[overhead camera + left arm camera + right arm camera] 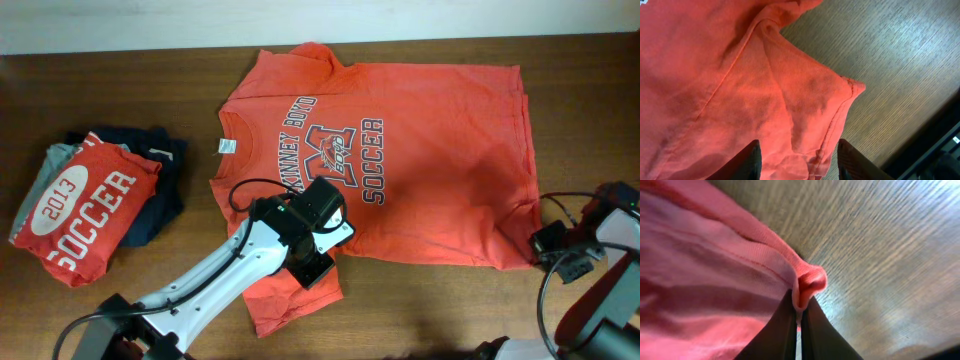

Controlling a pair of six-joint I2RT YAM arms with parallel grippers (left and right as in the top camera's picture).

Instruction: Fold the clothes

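The clothes, an orange-red T-shirt (420, 170), lie spread print-up on the wooden table, neck and white tag (226, 147) toward the left. My left gripper (316, 265) hovers over the near sleeve (290, 300). In the left wrist view it (799, 162) is open, its two dark fingers (751, 162) standing either side of the sleeve's bunched hem (840, 112). My right gripper (541, 243) is at the shirt's near right hem corner. In the right wrist view it (800, 307) is shut on a pinched fold of that hem (810, 280), just above the tabletop.
At the far left lies a folded pile: a red shirt printed "2013 SOCCER" (85, 205) on top of dark navy (160, 195) and grey garments. Bare wood (430, 310) runs along the front edge between the two arms. A pale wall (400, 20) borders the back.
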